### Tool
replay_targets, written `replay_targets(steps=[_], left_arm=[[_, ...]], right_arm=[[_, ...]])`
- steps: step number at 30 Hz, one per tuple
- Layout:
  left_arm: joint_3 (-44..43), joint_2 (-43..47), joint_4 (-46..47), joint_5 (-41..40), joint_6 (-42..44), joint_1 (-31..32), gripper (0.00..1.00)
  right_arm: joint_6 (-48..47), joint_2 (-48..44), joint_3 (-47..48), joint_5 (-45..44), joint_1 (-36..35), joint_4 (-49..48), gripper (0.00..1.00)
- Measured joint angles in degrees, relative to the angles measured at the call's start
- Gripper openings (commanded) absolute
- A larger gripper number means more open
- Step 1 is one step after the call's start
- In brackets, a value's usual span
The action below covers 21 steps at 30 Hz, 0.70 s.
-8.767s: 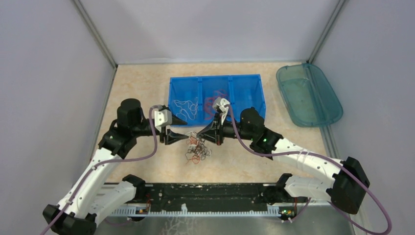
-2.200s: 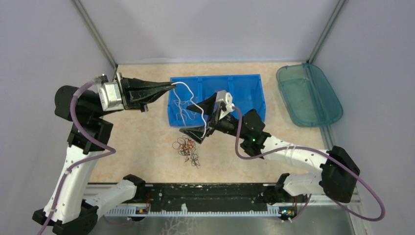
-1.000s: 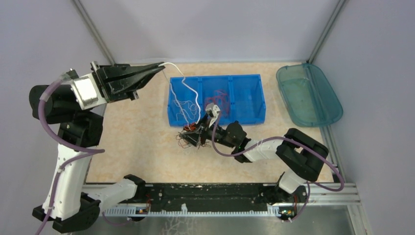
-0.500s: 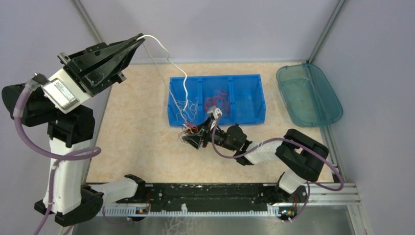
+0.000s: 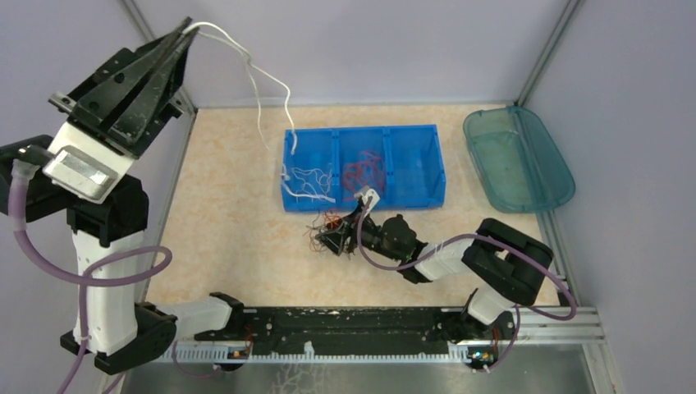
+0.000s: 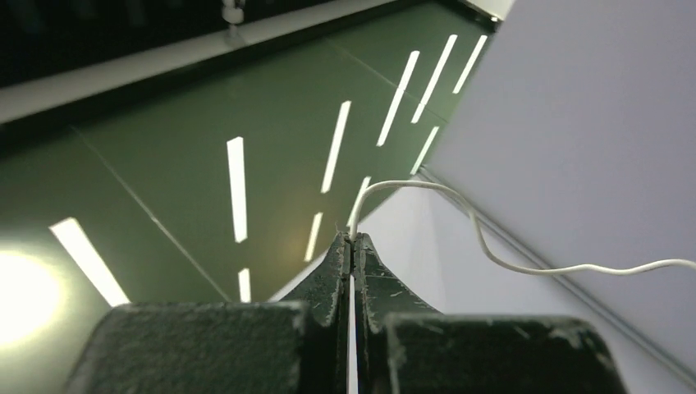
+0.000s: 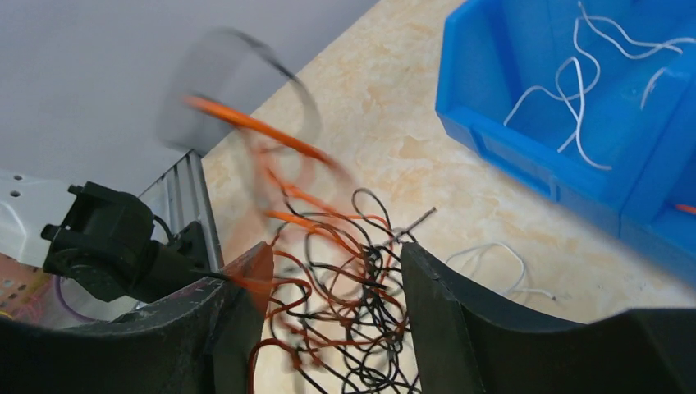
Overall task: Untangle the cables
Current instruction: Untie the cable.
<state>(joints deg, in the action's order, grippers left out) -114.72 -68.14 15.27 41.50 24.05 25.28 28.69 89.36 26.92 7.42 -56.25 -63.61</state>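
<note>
While the left claw (image 5: 185, 31) is up high on the left side, it is squeezed tight on one end of a long white wire (image 5: 261, 86). That wire hangs down to the left part of the blue box (image 5: 365, 131), where more white wires (image 5: 308, 179) lie, and red wires (image 5: 365, 171) sit in the middle part. The right claw (image 5: 330, 240) is in the air above the table (image 5: 230, 205), its jaws wide apart around a messy pile of orange and black wires (image 7: 345, 312) just in front of the box.
</note>
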Motion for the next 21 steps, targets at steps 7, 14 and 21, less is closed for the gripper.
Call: replay_targets(steps=[7, 14, 21], left_arm=[[-5.1, -2.6, 6.1, -5.0, 5.8, 0.0, 0.00], [-8.5, -3.9, 3.4, -6.0, 7.8, 0.0, 0.00], [10.1, 3.7, -0.1, -4.5, 7.9, 0.0, 0.00]], right_arm=[[1.9, -0.4, -4.1, -2.7, -0.1, -0.1, 0.70], [0.6, -8.5, -5.0, -3.6, -0.4, 3.3, 0.80], [-5.9, -22.4, -0.3, -5.0, -0.3, 14.7, 0.85]])
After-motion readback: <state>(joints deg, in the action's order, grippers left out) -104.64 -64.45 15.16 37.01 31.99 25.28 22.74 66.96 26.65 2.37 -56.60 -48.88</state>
